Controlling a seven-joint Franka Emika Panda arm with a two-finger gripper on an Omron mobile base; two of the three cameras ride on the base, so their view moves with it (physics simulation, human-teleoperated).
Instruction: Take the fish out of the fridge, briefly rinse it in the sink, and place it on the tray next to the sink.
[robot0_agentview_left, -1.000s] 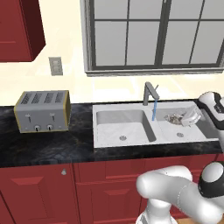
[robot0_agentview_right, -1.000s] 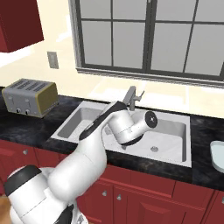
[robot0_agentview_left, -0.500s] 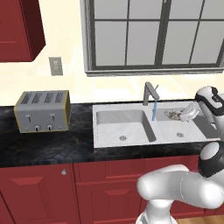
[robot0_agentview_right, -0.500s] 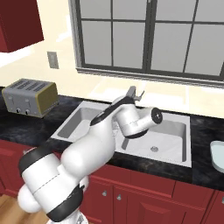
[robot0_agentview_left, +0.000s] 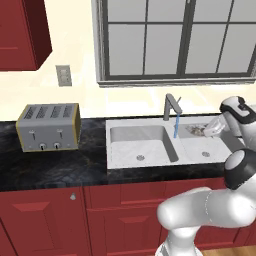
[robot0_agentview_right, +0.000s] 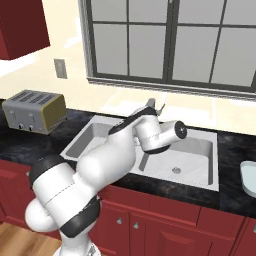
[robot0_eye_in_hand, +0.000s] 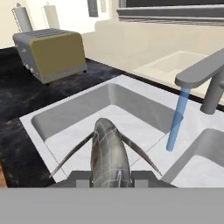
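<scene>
Grey-silver fish (robot0_eye_in_hand: 109, 153) pinched between the gripper (robot0_eye_in_hand: 111, 178) fingers, nose pointing away from the hand, thin fins splayed either side. It hangs over the sink (robot0_eye_in_hand: 83, 118); the faucet (robot0_eye_in_hand: 203, 81) stream falls ahead and to one side, not touching it. Risk: a slick, tapering body could slide out of the narrow pinch on a swing toward the tray (robot0_agentview_right: 248, 177).

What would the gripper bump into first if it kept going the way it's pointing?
Probably the sink: the gripper, shut on the fish, points into the far basin, so the fish's nose would likely meet its floor or wall first. The water stream lies off to one side.
</scene>
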